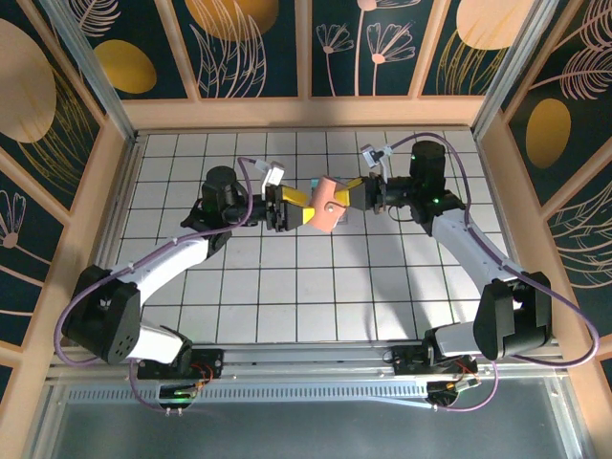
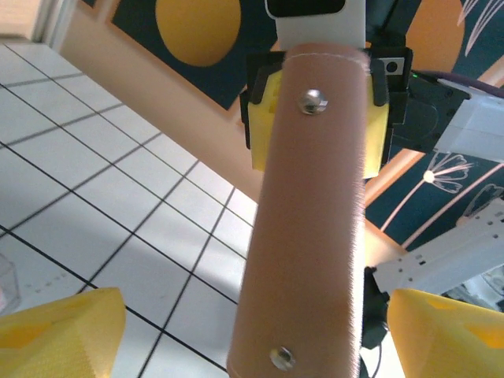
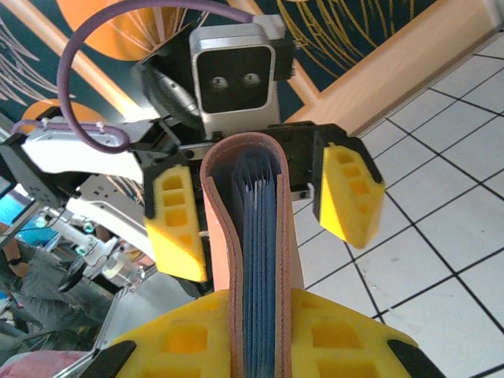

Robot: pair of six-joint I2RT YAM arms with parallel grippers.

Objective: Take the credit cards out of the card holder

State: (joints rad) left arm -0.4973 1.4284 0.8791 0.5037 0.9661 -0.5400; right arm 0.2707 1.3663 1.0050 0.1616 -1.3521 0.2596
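The tan card holder (image 1: 328,203) is held above the middle of the table between both arms. My right gripper (image 3: 260,339) is shut on its near end, and its blue-grey inner pockets (image 3: 256,236) show edge-on and slightly parted. I cannot tell any credit cards apart inside them. My left gripper (image 2: 260,339) stands open astride the holder's riveted tan back (image 2: 315,213), with a gap at each yellow finger (image 3: 350,193). A small teal patch (image 1: 311,184), possibly a card, shows on the tiles beside the holder's top edge.
White tiled floor (image 1: 287,277) lies below the arms, ringed by a wooden frame (image 1: 306,113) with dark painted panels. The two arms meet nose to nose at the centre. Open tiles stretch toward the near edge.
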